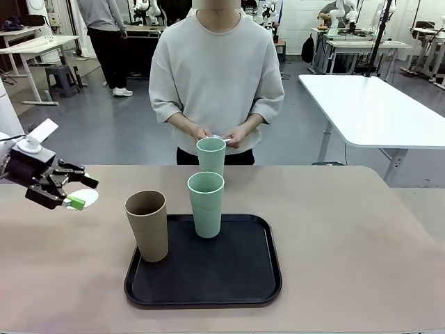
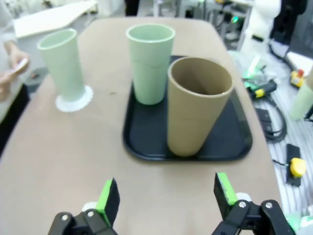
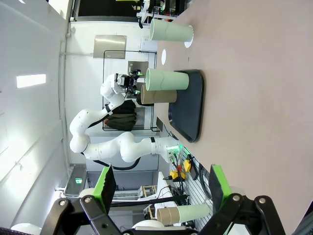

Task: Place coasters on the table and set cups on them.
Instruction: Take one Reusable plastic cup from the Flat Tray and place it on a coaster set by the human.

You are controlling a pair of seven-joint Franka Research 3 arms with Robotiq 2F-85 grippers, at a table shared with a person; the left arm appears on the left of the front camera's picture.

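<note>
A tan cup (image 1: pixel 147 224) and a mint cup (image 1: pixel 206 204) stand on the black tray (image 1: pixel 236 278). The second mint cup (image 1: pixel 211 156) stands on a white coaster (image 2: pixel 73 100) at the table's (image 1: pixel 348 236) far edge. Another coaster (image 1: pixel 89 198) lies flat on the table at the left, just behind the fingertips of my open, empty left gripper (image 1: pixel 82 193). In the left wrist view this gripper (image 2: pixel 166 196) looks over bare table at the tan cup (image 2: pixel 198 105). My right gripper (image 3: pixel 161 183) is open and empty, far from the tray (image 3: pixel 188 105).
The person (image 1: pixel 217 76) stands at the far edge with both hands (image 1: pixel 221 136) together on a small white thing behind the far mint cup. A white table (image 1: pixel 368 111) stands at the back right. Cables and yellow boxes (image 2: pixel 296 166) lie beside the table.
</note>
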